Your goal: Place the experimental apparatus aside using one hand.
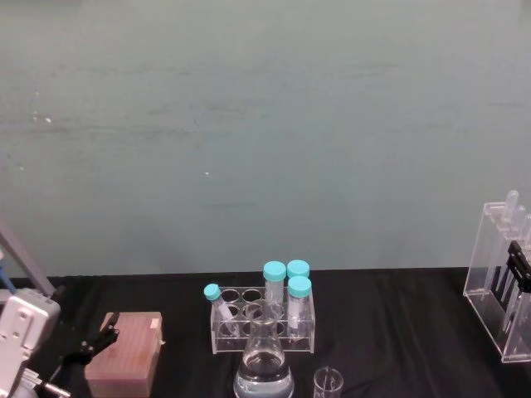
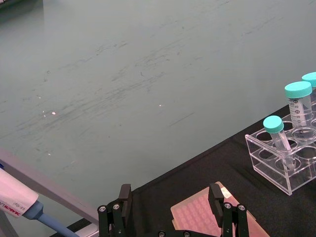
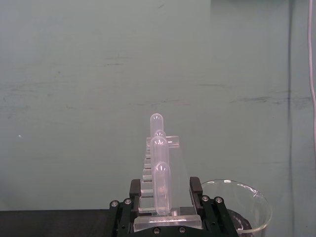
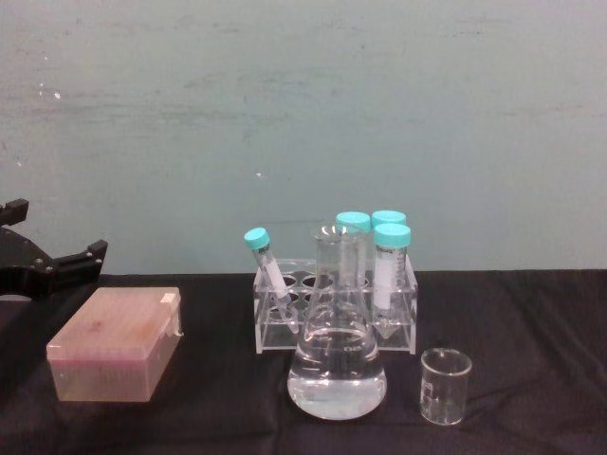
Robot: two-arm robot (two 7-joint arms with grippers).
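Though upright, tall rack (image 3: pixel 171 157) inside right hand (image 3: pixel 166 190)

Four capped tubes (image 4: pixel 392 265). Two racks: low rack (image 4: pixel 270 332) behind the flask (image 4: pixel 337 370), tall rack (image 1: pixel 489 282) far right. One flask, one small beaker (image 4: pixel 445 384), one box (image 4: pixel 114 355).

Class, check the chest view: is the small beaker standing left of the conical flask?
No, the small beaker stands upright to the right of the conical flask, apart from it.

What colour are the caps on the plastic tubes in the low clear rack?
Turquoise; the tube caps show best in the chest view.
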